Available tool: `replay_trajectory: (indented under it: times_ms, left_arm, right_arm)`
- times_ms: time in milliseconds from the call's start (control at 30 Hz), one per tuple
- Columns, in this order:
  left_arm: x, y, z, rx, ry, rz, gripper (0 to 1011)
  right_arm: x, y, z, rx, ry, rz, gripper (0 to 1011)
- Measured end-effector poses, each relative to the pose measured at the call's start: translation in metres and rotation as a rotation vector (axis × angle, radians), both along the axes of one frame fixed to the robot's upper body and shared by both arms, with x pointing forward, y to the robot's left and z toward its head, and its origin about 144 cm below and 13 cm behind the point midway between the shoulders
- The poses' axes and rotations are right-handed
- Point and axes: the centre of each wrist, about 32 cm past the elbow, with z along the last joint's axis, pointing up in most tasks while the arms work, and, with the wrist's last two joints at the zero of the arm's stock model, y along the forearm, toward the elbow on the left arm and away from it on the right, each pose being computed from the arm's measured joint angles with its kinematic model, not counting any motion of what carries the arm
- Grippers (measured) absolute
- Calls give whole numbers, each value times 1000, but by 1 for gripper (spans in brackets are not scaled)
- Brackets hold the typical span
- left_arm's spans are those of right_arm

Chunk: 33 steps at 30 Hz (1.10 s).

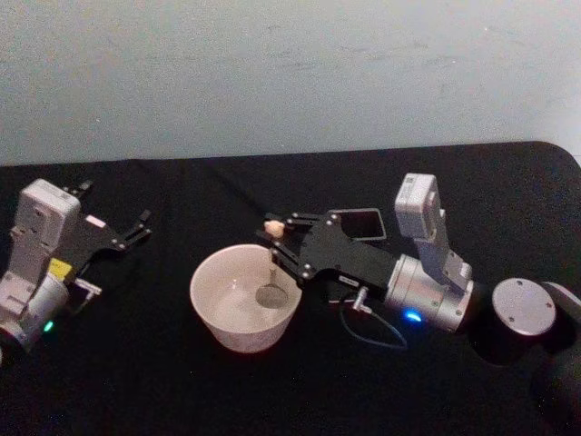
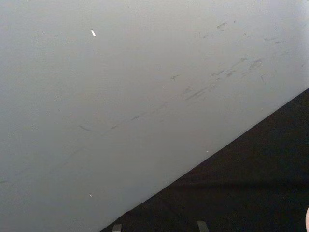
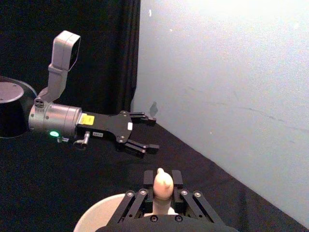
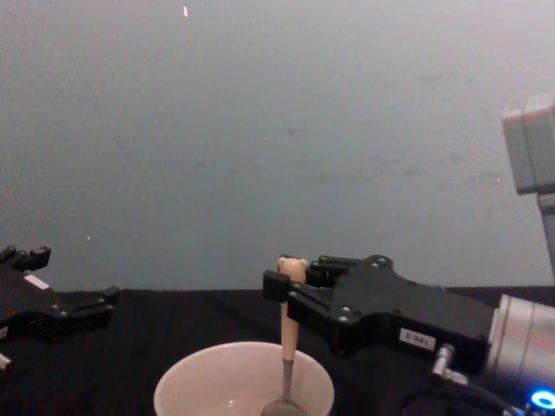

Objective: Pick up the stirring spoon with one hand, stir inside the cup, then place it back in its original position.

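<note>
The stirring spoon (image 1: 271, 229) stands almost upright, its bear head (image 4: 291, 267) on top and its bowl resting inside the cream-white cup (image 1: 218, 313). My right gripper (image 1: 280, 241) reaches in from the right, over the cup's far rim, and is shut on the spoon's stick just under the bear head. In the right wrist view the bear head (image 3: 162, 183) sits between the fingers, above the cup rim (image 3: 94, 218). My left gripper (image 1: 113, 207) is parked above the table far to the left, open and holding nothing.
A dark grey square holder (image 1: 363, 221) stands just behind my right gripper. The black table meets a pale wall (image 1: 290, 73) at the back. A grey round base (image 1: 523, 307) sits at the right.
</note>
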Motion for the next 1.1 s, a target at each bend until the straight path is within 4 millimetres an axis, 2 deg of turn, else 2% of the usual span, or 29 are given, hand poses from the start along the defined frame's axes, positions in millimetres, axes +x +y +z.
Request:
replay_trajectory:
  times_ms: [300, 567, 800, 1100]
  left_arm:
    - [0, 0, 0, 0, 0, 0, 1001]
    - [0, 0, 0, 0, 0, 0, 1002]
    - [0, 0, 0, 0, 0, 0, 1001]
    - [0, 0, 0, 0, 0, 0, 1001]
  right_arm:
    - [-12, -4, 1, 3, 13, 28, 215]
    - [-19, 6, 0, 18, 28, 74, 215]
    - [-15, 19, -1, 27, 37, 104, 215]
    - [1, 31, -1, 27, 21, 101, 215]
